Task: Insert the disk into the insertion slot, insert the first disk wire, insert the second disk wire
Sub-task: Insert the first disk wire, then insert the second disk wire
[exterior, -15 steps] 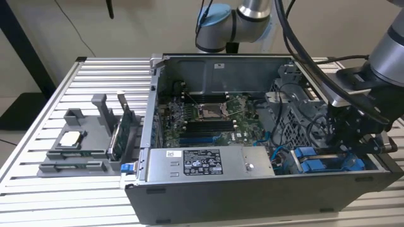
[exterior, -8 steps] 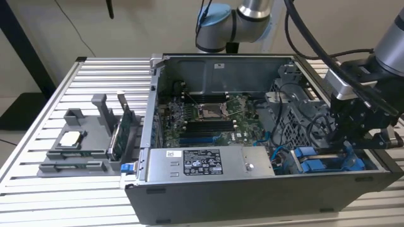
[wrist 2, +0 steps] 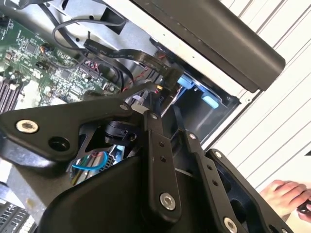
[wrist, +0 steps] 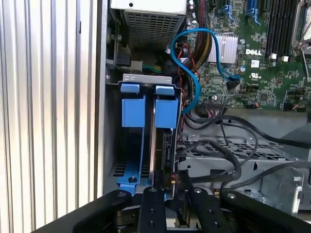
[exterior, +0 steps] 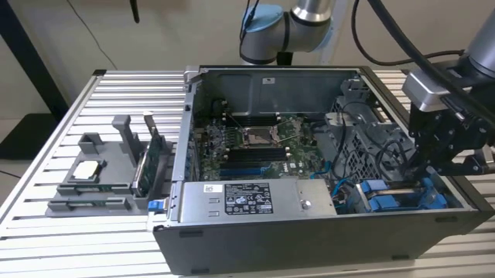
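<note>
Disk (wrist: pixel 166 116) on edge in case (exterior: pixel 309 231) corner slot, long axis along side wall, blue tab toward power supply (wrist: pixel 153 22); gripper (wrist: pixel 176 194) poised nose-down over its far end, grip unreadable.

Metal table (exterior: pixel 46 231) against a beige wall (exterior: pixel 170 29)
Ribbed slats fill the lower frame; a black post (exterior: pixel 31 61) stands upper left, dark floor (exterior: pixel 15 139) at the left edge.

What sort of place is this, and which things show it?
Probably a robotics lab or test bench: a robot arm reaches over an open computer case, which sits on a slatted metal table beside a grey fixture holding parts.
</note>
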`<state>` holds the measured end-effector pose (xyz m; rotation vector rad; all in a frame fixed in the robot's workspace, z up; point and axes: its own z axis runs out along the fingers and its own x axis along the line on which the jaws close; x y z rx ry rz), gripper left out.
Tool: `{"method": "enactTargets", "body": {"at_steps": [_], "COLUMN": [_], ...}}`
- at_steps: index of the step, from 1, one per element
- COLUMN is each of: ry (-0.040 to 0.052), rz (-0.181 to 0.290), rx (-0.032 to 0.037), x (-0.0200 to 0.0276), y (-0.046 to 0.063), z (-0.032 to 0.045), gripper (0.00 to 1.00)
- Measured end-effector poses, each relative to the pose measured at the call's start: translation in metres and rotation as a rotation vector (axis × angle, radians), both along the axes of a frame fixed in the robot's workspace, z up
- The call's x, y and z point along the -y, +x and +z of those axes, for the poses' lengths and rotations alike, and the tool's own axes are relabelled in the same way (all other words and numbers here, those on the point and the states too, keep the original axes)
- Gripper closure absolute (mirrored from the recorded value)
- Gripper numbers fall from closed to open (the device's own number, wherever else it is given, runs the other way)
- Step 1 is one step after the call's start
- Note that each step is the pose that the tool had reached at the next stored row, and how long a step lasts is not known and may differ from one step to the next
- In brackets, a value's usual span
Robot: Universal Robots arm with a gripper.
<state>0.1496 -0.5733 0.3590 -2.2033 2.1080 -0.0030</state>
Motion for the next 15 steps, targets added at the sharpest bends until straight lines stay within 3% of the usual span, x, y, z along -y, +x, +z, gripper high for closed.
{"method": "enactTargets", "body": {"at_steps": [15], "ry": [0.0001], "rz": [0.0], "rx": [0.0], "x": [0.0], "y": [0.0], "z": [0.0154], "gripper": [0.73]}}
